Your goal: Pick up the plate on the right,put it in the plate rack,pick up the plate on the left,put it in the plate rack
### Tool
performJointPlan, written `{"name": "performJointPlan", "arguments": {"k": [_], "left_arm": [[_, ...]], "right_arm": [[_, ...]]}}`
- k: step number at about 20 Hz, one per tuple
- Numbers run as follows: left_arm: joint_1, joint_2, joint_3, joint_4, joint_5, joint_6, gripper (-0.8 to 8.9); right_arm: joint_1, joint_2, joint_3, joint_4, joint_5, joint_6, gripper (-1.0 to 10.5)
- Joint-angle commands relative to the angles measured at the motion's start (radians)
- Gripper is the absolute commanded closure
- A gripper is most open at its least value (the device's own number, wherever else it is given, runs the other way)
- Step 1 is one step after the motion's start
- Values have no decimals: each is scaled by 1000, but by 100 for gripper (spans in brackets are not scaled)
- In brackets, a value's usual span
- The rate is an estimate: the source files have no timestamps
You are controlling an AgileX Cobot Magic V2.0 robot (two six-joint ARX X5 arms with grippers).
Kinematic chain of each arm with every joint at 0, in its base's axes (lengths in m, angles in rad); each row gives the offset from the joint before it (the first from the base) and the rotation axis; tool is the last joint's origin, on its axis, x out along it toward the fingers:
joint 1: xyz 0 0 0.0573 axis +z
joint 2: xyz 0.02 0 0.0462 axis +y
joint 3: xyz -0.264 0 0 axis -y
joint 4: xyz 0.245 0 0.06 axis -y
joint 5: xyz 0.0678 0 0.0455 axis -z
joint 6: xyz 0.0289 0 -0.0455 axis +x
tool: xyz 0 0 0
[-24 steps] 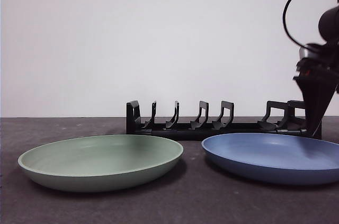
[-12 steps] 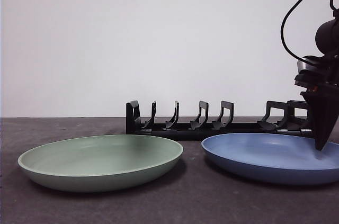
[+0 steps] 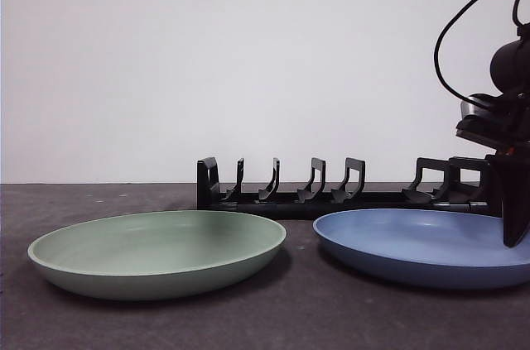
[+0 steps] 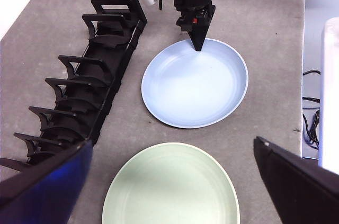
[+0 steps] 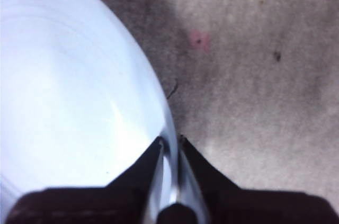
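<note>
On the right lies the blue plate (image 3: 414, 242) (image 4: 193, 83), flat on the table. My right gripper (image 3: 513, 238) (image 4: 198, 48) (image 5: 170, 142) points down at its right rim. The right wrist view shows both jaws pinched on that pale rim (image 5: 69, 91), one on each side. The green plate (image 3: 157, 246) (image 4: 169, 187) rests on the left, untouched. Behind both plates runs the black plate rack (image 3: 331, 193) (image 4: 90, 75), with nothing in its slots. High above the green plate hangs my left gripper (image 4: 172, 144), jaws wide open and holding nothing.
The grey tabletop (image 3: 298, 317) carries the plates and the rack. A white wall with two sockets stands behind. A black cable (image 3: 451, 35) loops above the right arm. Past the table's far side edge lie cables on the floor (image 4: 312, 123).
My right gripper has come down to the blue plate's rim. The blue plate has shifted very slightly left.
</note>
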Motion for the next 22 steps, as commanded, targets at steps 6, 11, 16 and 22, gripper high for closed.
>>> {"name": "performJointPlan", "arguments": {"k": [6,11,16,22], "left_arm": [[-70,2,1,-13,0,82,186],[-147,6,1,-18,-1,209,186],[-237,57,1,-8,-193,362,186],[-308,143,1,113,-449,468,187]], "right_arm": [[2,-114,31,-40,-29,3,962],[2,-253,203,-197,-66,-4,962],[10,-296,408,-361,-161,-4,961],[65,-295,478,-448,-166,-3,962]]}}
